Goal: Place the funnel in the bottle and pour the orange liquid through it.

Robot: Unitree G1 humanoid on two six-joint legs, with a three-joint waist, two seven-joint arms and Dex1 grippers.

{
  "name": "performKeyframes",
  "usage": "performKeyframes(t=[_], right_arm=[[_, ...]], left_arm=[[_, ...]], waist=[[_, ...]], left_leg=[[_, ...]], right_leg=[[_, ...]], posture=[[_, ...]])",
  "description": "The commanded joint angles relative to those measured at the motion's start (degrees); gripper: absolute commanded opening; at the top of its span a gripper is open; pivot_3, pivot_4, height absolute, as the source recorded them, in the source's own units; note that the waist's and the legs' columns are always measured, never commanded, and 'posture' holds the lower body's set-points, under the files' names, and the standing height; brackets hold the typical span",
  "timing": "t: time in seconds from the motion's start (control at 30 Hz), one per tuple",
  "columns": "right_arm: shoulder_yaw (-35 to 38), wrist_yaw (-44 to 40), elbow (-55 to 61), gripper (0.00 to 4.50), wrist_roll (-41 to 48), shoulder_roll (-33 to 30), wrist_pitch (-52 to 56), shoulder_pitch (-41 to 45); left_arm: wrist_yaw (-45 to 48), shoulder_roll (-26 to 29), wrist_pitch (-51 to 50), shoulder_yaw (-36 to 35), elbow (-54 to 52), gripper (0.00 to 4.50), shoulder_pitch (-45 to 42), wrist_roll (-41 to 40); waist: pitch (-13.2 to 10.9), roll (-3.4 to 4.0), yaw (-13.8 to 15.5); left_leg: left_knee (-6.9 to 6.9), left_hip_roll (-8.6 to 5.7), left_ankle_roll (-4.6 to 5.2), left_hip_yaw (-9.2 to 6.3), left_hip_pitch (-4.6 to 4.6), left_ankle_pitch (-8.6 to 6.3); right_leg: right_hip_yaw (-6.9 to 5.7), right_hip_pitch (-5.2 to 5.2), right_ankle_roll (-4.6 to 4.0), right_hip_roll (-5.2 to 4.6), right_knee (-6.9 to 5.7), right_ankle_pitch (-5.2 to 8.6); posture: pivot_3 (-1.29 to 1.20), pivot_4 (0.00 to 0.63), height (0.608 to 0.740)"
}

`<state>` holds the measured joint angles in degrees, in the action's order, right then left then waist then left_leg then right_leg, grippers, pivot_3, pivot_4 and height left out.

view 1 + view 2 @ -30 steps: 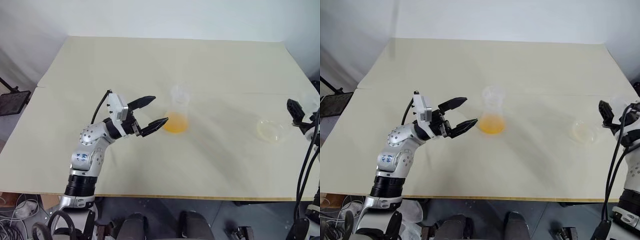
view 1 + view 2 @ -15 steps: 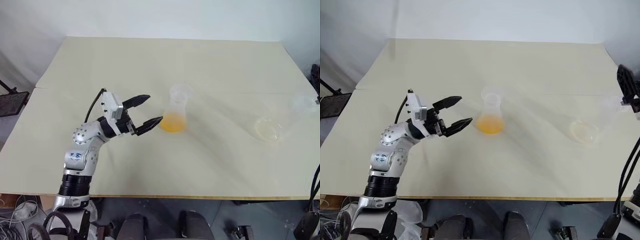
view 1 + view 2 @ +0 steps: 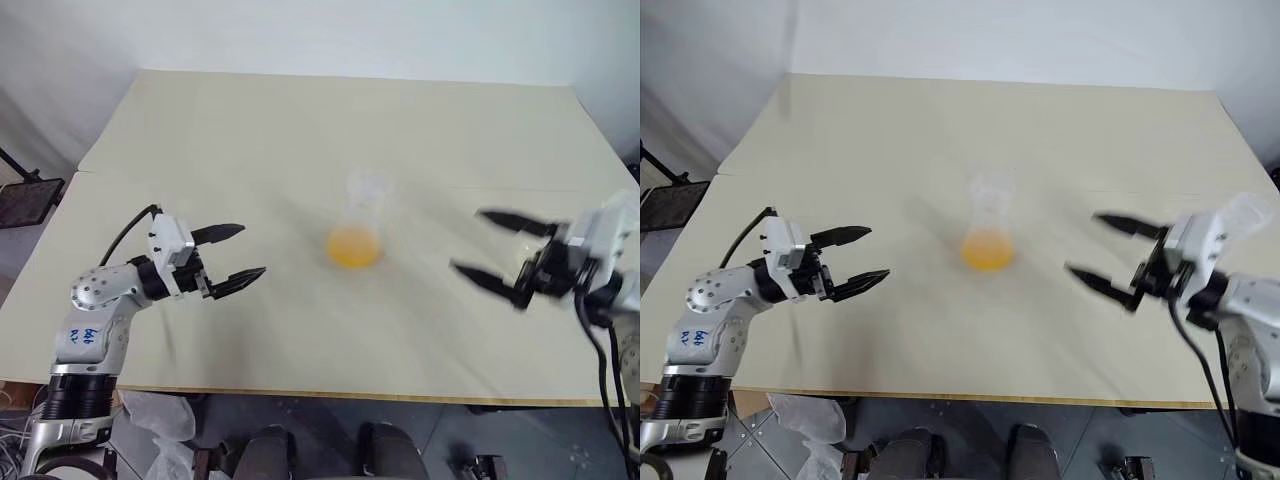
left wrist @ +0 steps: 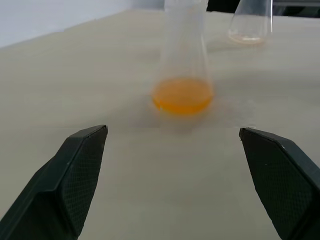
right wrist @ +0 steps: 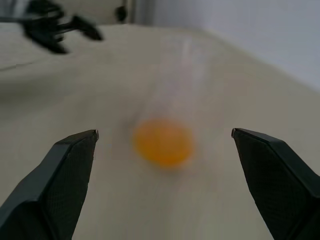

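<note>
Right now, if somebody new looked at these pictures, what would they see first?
The glowing orange liquid in the bottom of a clear bottle, standing upright in the middle of the pale table. Next come the two black grippers, both wide open and empty: the left gripper and the right gripper point at the bottle from either side.

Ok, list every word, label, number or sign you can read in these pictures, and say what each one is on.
Blue handwritten marks on the silver casing of the left arm: too small and blurred to read for certain.
Tall see-through plastic bottle holding the orange liquid: no label or print that I can see.
Pale beige table: no writing.
Left gripper and right gripper: no markings visible.
</note>
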<state>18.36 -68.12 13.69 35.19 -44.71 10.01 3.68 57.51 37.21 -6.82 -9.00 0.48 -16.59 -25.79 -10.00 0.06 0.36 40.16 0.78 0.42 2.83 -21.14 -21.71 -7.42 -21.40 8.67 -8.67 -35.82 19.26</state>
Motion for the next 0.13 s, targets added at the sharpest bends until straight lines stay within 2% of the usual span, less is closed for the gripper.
performKeyframes(t=[0.03,0.13], right_arm=[[0.45,-2.99,0.98,4.47,-1.45,1.12,-6.04,-3.98],[1.72,-3.41,-1.80,4.47,-2.68,2.87,-10.10,-7.45]], left_arm=[[-1.16,0.09,3.98,-0.65,-2.15,4.50,2.56,2.55],[-1.51,-0.42,6.31,-0.94,-1.69,4.50,5.11,3.45]], waist=[[0.00,-0.01,-0.03],[0.00,-0.01,-0.04]], left_leg=[[0.01,0.02,0.00,0.00,0.01,0.00],[0.04,0.05,-0.01,0.01,0.06,0.01]], right_leg=[[-0.01,0.01,0.00,0.01,0.01,0.00],[0.00,0.05,0.00,0.02,0.02,0.00]], posture=[[0.00,0.150,0.740],[0.00,0.150,0.740]])
